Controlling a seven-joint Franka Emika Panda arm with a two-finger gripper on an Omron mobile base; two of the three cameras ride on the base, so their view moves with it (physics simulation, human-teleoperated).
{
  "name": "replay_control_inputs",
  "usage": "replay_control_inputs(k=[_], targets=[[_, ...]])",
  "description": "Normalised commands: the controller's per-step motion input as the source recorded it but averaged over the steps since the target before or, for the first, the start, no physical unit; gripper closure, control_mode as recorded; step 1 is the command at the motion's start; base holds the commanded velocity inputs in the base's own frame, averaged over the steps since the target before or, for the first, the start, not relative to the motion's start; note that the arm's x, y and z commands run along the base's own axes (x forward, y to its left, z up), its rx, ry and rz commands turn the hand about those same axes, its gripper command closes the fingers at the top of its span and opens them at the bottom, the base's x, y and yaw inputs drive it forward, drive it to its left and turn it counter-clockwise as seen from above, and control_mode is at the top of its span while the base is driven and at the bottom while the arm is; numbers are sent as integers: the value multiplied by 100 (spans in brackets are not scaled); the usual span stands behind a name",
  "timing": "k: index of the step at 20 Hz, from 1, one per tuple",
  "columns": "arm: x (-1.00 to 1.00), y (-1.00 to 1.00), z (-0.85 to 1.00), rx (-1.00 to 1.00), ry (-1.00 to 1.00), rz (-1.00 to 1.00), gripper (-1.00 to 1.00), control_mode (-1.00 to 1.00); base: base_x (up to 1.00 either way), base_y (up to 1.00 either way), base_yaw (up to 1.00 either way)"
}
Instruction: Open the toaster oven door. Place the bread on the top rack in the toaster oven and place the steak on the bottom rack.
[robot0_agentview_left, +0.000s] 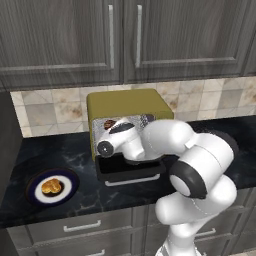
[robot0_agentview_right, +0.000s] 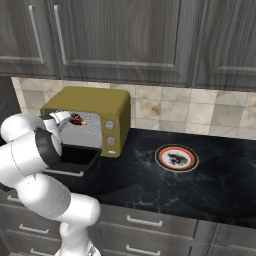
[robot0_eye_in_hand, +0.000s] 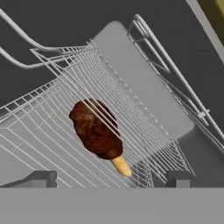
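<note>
Oven: the toaster oven (robot0_agentview_left: 129, 103) sits on the dark worktop (robot0_agentview_right: 210, 185), in the middle of the left base view. Its door (robot0_agentview_left: 129, 172) hangs down open, so the arm can reach inside.
Arm: the gripper (robot0_eye_in_hand: 107, 180) is at the mouth of the oven, its wrist pushed in over the open door.
Jaws: the two dark tips are at the bottom of the hand view, wide apart, with nothing between them.
Steak: the steak (robot0_eye_in_hand: 96, 129) lies on a wire rack (robot0_eye_in_hand: 52, 127) inside the oven. It is above the jaws in the hand view, nearer the left tip, not touching either. I cannot tell for sure which rack this is.
Bread: the bread (robot0_agentview_left: 51, 186) is on a blue plate (robot0_agentview_left: 35, 196) at the lower left of the left base view, well apart from the oven.
Other plate: a red-rimmed plate (robot0_agentview_right: 161, 151) sits right of the oven in the right base view.
Guess: the steak looks let go, and the bread is left to do.
</note>
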Motion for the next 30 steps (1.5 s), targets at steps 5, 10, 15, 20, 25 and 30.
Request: replay_control_inputs(k=[5, 10, 15, 20, 25, 30], targets=[[-4, -1, 10, 2, -4, 5, -100, -100, 0, 0, 0], [-6, -1, 18, 12, 0, 0, -100, -100, 0, 0, 0], [-6, 0, 26, 17, -4, 0, -100, -100, 0, 0, 0], [-2, -4, 12, 23, -3, 0, -100, -100, 0, 0, 0], [-1, -1, -2, 35, 0, 0, -100, -100, 0, 0, 0], [1, -2, 0, 35, 0, 1, -100, -100, 0, 0, 0]])
